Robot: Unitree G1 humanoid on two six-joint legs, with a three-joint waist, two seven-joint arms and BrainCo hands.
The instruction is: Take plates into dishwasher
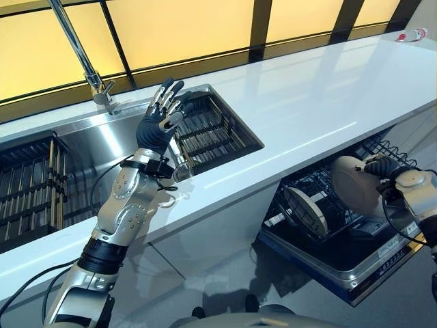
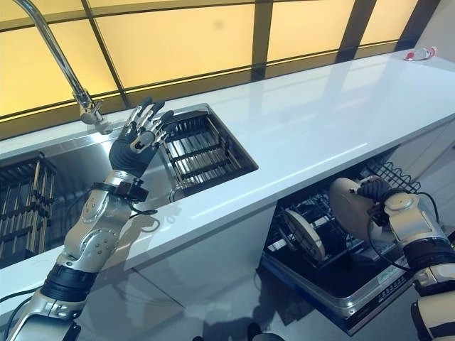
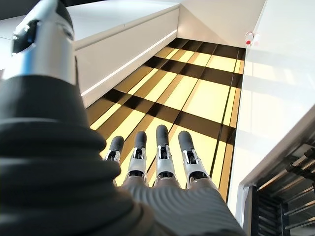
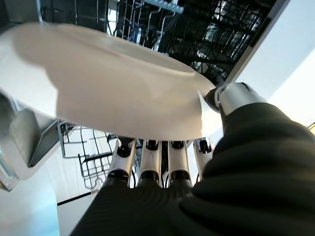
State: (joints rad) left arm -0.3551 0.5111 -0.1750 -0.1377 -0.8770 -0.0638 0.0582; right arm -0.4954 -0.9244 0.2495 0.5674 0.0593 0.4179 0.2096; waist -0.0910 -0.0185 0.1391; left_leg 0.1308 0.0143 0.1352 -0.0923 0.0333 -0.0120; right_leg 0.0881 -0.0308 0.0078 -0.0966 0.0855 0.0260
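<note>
Right hand (image 2: 375, 190) grips a pale plate (image 2: 350, 206) by its rim, fingers behind and thumb across the front, holding it on edge above the open dishwasher rack (image 2: 323, 266). Second plate (image 2: 302, 234) already stands upright in that rack. Left hand (image 2: 135, 142) raised over the sink (image 2: 195, 153) by the faucet (image 2: 64, 64), fingers straight, empty

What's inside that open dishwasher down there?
One plate stands upright in the dishwasher rack. The right hand holds a second plate above it. Deeper rack slots are hidden behind the plates and the counter.
</note>
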